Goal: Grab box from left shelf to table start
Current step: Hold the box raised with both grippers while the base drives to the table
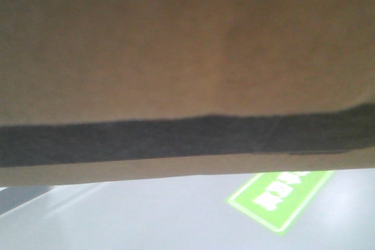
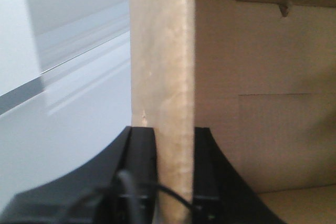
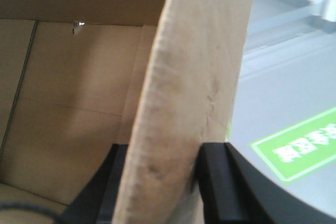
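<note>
The brown cardboard box [image 1: 176,45] fills most of the front view, a black printed band running along its lower side. My left gripper [image 2: 175,136] is shut on the box's upright left wall [image 2: 163,66], one black finger [image 2: 143,150] outside and one inside. My right gripper [image 3: 167,153] is shut on the opposite wall [image 3: 194,77] in the same way. Both wrist views look into the bare cardboard interior. A streaked silver-grey floor runs behind the box in the left wrist view. I cannot make out the table.
Below the box lies a pale bluish surface [image 1: 146,215] bearing a green sign with white characters [image 1: 281,197], which also appears in the right wrist view as a green sign [image 3: 299,150]. Grey stepped ledges [image 3: 294,9] rise at the right.
</note>
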